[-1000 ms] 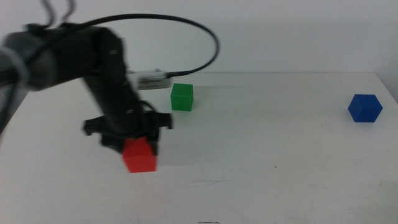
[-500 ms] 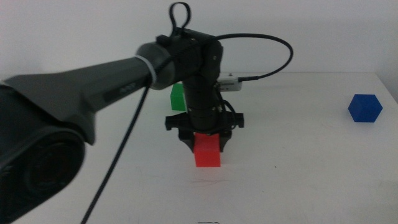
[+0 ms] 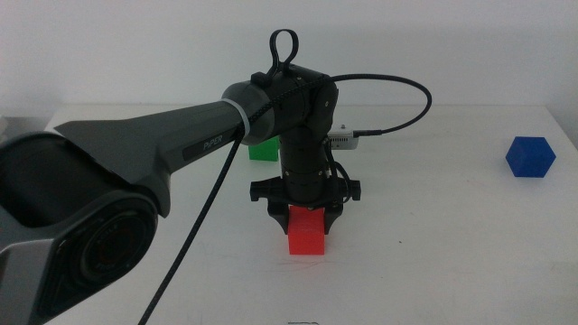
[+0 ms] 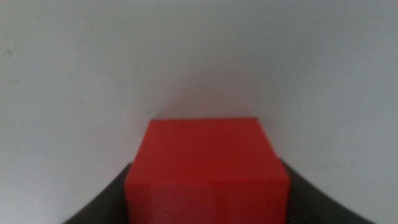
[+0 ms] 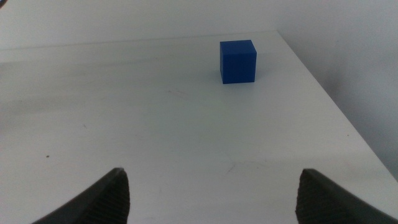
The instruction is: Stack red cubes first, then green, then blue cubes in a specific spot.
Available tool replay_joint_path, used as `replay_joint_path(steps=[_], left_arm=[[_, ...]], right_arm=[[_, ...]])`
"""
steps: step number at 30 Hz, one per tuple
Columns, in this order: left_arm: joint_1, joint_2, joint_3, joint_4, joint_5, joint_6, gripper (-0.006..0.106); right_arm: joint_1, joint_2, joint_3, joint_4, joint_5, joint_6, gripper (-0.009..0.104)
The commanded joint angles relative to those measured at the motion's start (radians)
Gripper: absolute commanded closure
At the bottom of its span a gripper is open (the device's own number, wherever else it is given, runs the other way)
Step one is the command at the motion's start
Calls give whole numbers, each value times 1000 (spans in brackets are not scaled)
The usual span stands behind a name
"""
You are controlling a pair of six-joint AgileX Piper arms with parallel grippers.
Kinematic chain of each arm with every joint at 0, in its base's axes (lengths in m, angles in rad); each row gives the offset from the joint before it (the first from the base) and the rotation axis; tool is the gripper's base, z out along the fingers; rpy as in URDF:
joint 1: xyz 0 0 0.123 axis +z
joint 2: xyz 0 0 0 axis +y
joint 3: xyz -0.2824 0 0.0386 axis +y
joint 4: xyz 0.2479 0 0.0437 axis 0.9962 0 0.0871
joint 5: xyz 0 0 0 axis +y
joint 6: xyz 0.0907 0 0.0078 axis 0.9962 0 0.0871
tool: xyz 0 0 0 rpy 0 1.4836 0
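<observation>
Middle view: the left arm [image 3: 181, 144] sweeps in from the frame's left edge, big and grey in the foreground, and bends down at the centre. Its gripper [image 3: 305, 220] points straight down at the table [image 3: 433, 253] with the red cube [image 3: 306, 233] clamped between the two dark jaws. The cube sits just below centre frame, its lower half showing under the jaw tips; whether its underside touches the tabletop or hangs just above it I cannot tell from here. A black cable [image 3: 397, 108] loops from the wrist out to the right and back. Behind the arm, a little above centre and to the left, only a sliver of the green cube [image 3: 263, 150] shows, resting on the table, apart from the red one. The blue cube [image 3: 530, 157] stands alone at the far right edge, well apart from both.

Left wrist view: the red cube [image 4: 208, 171] fills the lower middle of the frame, a dark jaw pressed against each side — gripped squarely. Bare white table [image 4: 199, 56] lies beyond it.

Right wrist view: the right gripper [image 5: 211, 193] waits with its jaws spread wide at the bottom corners, nothing between them. The blue cube [image 5: 238, 61] sits upper centre-right on the table [image 5: 155, 124], near its far right corner — well clear of the jaws.
</observation>
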State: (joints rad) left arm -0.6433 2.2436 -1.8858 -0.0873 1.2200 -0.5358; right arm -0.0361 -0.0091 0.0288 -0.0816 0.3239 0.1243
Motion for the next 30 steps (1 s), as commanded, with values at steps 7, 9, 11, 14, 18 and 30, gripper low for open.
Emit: replay_joint_path(steps=[7,9,11,14,18,30], left_arm=[[-5,-41,-32,-28,73,-12,90],[-5,-41,-32,-29,83,-12,90],[1,-45,-32,-46,91,-10,22],[7,-66,-32,-46,101,6,6],[7,-129,-32,-31,99,15,7],[96,-237,-84,104,71,61,7]], right_arm=[[2,-23,-18,-10,-73,-9,20],[2,-23,-18,-10,-73,-9,20],[2,-23,-18,-10,-73,-9,20],[2,-23,-18,-10,-73,-9,20],[2,-23,-18,-10,-73,-9,20],[2,-23,-18,-10,-73,-9,20]])
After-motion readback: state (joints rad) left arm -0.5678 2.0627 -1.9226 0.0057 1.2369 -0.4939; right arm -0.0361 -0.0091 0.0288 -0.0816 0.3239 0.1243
